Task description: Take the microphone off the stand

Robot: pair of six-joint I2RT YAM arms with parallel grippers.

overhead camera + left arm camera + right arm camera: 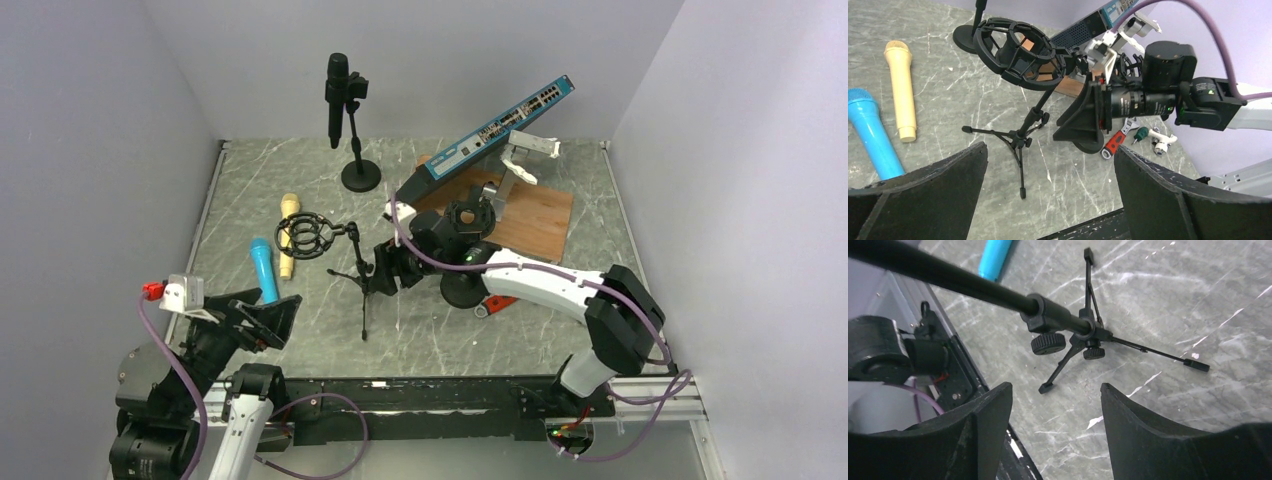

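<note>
- The black mic (337, 88) sits clipped upright in the round-base stand (360, 177) at the back of the table, well apart from both arms.
- The right gripper (1055, 387) has its jaws apart, close to the tripod (1083, 332) pole and gripping nothing.
- The left gripper (1050, 150) has its jaws apart and hangs above the table near the blue mic (870, 130).

Even, soft lighting; faint shadows, sharp focus.

The microphone (337, 95) and stand (360, 178) are black, with a blue mic (264, 268), a cream mic (288, 232) and a white-veined grey table (450, 340).
</note>
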